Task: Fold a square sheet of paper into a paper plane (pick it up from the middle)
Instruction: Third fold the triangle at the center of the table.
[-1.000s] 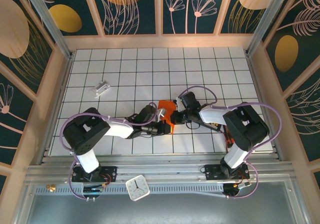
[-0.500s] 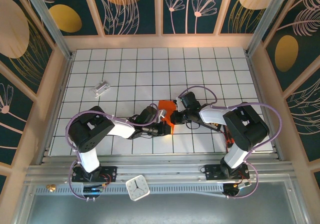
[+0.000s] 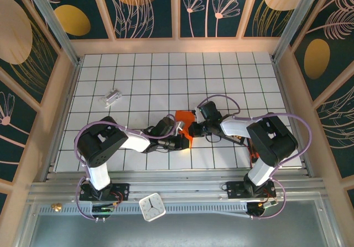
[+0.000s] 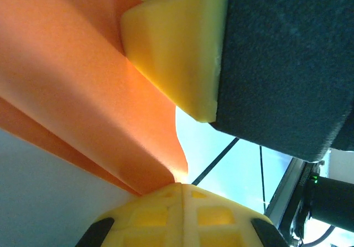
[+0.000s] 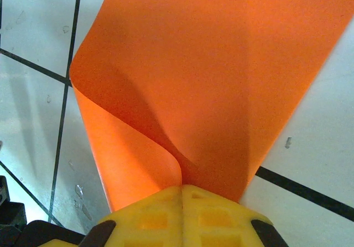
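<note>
Close in on the left wrist view, the left hand (image 4: 180, 196) is pressed together, pinching a raised fold of the square sheet of paper (image 4: 83, 81). The right hand's yellow pad (image 4: 177, 48) sits against the same fold at about 1 o'clock. In its own view, the right hand (image 5: 181, 194) is likewise clamped on the orange paper, which curls open away from it.

From above, the sheet lies part-folded just past bench centre, between the two hands, which are almost touching.

The risk, as I judge it, is tearing or a skewed crease. Two tight pinches this close together leave little slack, so any pull apart or uneven twist would rip the thin paper or crumple it.

A small clock (image 3: 151, 207) sits at 6 o'clock on the near rail. Farther off, at 10 o'clock, a silvery-white block (image 3: 112, 97) lies well apart from the work. The crowding fingers themselves get in the way of the next fold.
</note>
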Controlling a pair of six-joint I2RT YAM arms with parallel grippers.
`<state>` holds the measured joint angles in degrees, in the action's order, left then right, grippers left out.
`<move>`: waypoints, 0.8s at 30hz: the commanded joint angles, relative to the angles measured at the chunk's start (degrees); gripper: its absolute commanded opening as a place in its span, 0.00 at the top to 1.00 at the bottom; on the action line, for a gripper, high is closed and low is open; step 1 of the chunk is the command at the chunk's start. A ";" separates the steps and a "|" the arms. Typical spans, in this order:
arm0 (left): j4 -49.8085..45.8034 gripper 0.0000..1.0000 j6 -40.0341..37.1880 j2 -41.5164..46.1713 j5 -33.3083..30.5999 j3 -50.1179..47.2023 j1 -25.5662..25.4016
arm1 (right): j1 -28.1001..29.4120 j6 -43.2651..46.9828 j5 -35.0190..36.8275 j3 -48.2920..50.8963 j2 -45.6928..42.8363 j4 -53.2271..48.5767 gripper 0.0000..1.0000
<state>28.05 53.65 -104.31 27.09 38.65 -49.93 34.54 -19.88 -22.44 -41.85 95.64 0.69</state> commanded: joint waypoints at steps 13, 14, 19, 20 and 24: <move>-14.55 1.00 -7.04 -2.19 -2.38 4.50 -1.95 | 1.05 -1.15 3.10 2.56 1.81 -4.22 1.00; -15.61 1.00 -7.30 -2.42 -2.71 5.04 -2.15 | 1.05 -1.18 3.18 2.60 1.81 -4.24 1.00; -19.64 1.00 -7.33 -3.32 -3.45 6.77 -3.01 | 1.00 -1.22 3.45 2.82 1.41 -4.18 1.00; -20.08 1.00 -7.31 -3.51 -3.45 7.08 -3.37 | 1.04 -1.23 3.44 2.82 1.44 -4.13 1.00; -21.80 1.00 -7.51 -3.73 -2.91 8.66 -4.54 | 1.03 -1.22 3.45 2.86 1.62 -4.05 1.00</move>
<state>12.88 47.48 -105.36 24.12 47.03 -52.29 34.61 -20.49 -22.37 -41.45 95.50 1.28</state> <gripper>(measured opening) 0.056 0.057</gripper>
